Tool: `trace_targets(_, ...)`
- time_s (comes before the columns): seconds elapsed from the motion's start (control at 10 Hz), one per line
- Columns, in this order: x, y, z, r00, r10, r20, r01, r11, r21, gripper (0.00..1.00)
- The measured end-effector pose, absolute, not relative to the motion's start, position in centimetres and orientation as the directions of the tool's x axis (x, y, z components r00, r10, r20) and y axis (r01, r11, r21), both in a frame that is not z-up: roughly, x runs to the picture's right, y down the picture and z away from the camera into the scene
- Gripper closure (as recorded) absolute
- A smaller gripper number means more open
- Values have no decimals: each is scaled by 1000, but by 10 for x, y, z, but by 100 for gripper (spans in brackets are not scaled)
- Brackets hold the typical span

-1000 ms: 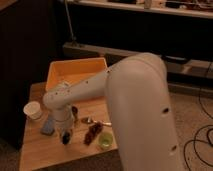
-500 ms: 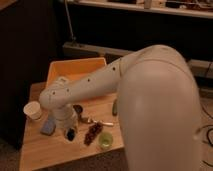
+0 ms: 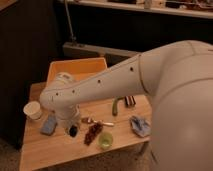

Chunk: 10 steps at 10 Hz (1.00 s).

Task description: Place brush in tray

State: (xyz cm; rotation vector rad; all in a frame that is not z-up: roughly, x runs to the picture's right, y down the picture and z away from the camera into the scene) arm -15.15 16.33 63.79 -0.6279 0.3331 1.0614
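The orange-yellow tray (image 3: 65,69) stands at the back of the wooden table (image 3: 50,150); my arm crosses its front right part. My gripper (image 3: 71,128) points down at the table just in front of the tray, between a blue sponge and a metal utensil. A small dark rounded shape (image 3: 73,131) sits at the gripper's tip; I cannot tell if it is the brush's head. No whitish handle shows; the gripper and wrist hide that spot.
A white cup (image 3: 33,110) and a blue sponge (image 3: 49,125) lie to the left. A shiny metal utensil (image 3: 98,121), a reddish-brown lump (image 3: 92,134), a small green cup (image 3: 105,141), a green curved vegetable (image 3: 115,106) and a blue-white packet (image 3: 140,126) lie to the right.
The gripper has shifted slightly right and risen higher over the table. The arm's big upper link has swung to the right and fills more of the view.
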Motion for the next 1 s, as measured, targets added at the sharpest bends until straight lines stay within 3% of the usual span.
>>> trace_targets(0.5, -140, 129, 637, 430, 781, -452, -890, 284, -357, 100)
trace_targets(1.0, -117, 70, 703, 367, 804, -469, -893, 164, -418, 100)
